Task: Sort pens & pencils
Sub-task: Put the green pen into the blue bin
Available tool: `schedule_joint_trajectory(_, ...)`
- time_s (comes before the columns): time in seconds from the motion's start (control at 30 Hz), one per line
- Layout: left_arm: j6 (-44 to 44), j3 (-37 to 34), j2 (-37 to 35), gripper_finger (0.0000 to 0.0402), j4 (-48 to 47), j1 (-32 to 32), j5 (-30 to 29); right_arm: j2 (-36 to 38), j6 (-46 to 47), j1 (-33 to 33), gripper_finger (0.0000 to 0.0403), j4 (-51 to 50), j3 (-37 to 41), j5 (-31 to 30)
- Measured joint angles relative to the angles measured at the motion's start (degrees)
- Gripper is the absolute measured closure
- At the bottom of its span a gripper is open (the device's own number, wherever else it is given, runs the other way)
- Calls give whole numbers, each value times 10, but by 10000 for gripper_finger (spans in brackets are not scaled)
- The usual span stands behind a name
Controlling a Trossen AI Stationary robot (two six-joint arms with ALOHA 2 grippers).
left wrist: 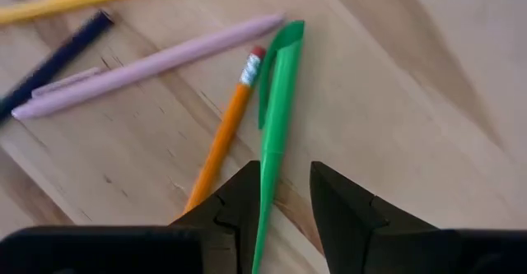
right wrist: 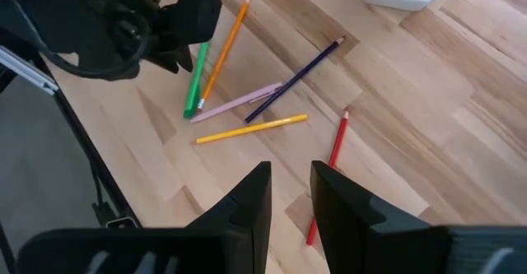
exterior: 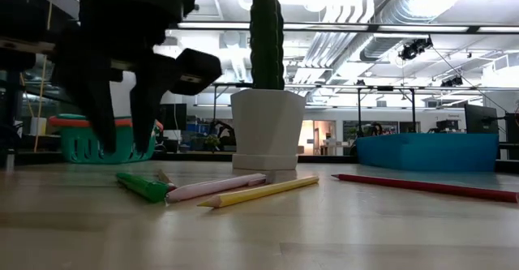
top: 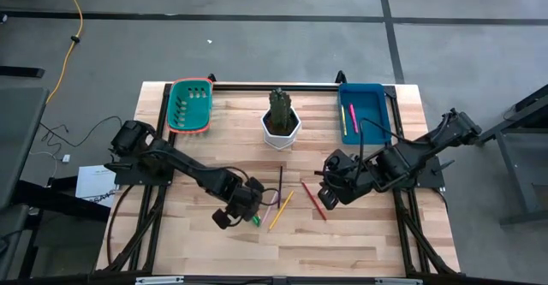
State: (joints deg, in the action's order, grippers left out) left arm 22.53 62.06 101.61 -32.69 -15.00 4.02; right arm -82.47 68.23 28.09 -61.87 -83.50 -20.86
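Wooden desk (top: 360, 251): two pens in blue tray (top: 368, 105) at back-right corner; six sticks loose mid-desk; left hand (left wrist: 280, 200) above green pen (left wrist: 276, 118), unclosed; right hand (right wrist: 288, 196) empty, parted

Four pencils (right wrist: 252, 130), two loose pens (right wrist: 195, 81), perhaps two more in blue tray (top: 372, 105)

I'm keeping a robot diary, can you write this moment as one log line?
left gripper: open above green pen, near table level | right gripper: open, hovering above red pencil | blue tray: holds pens
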Motion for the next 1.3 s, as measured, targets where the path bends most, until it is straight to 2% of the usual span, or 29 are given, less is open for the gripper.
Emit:
schedule_joint_trajectory(0.4,19,1,35,305,19,0,16,0,14,2,324,-5,0,-2)
schedule_joint_trajectory(0.9,27,1,35,305,25,0,4,0,21,2,324,-14,0,-2)
schedule_joint_trajectory(1.3,63,36,35,305,27,0,-10,0,24,2,324,-24,0,-2)
